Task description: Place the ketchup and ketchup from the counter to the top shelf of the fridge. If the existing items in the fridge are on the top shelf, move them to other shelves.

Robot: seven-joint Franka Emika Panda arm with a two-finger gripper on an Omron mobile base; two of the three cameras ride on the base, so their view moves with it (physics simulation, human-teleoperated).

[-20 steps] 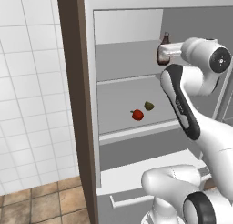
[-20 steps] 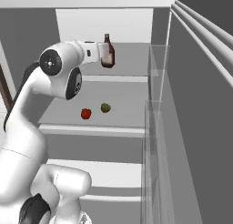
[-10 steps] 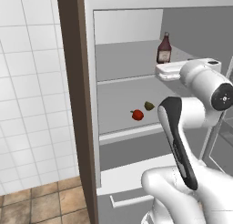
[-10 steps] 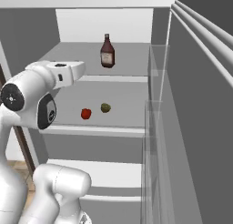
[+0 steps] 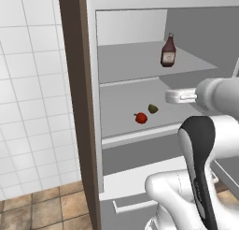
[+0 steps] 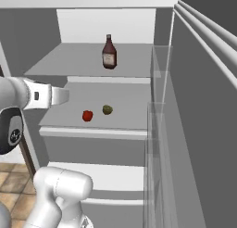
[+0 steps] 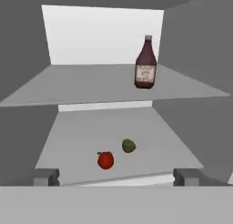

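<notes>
Jaws wide apart, holding nothing, outside the fridge [image 5: 88,107] front. Ketchup bottle [image 7: 146,63] upright on top shelf [image 7: 91,84], right side. Red fruit [image 7: 105,160] and olive fruit [image 7: 129,145] on shelf below, near front edge.

Ketchup [image 7: 145,63] upright on top shelf [image 7: 91,84], fruits [image 7: 105,160] below
</notes>
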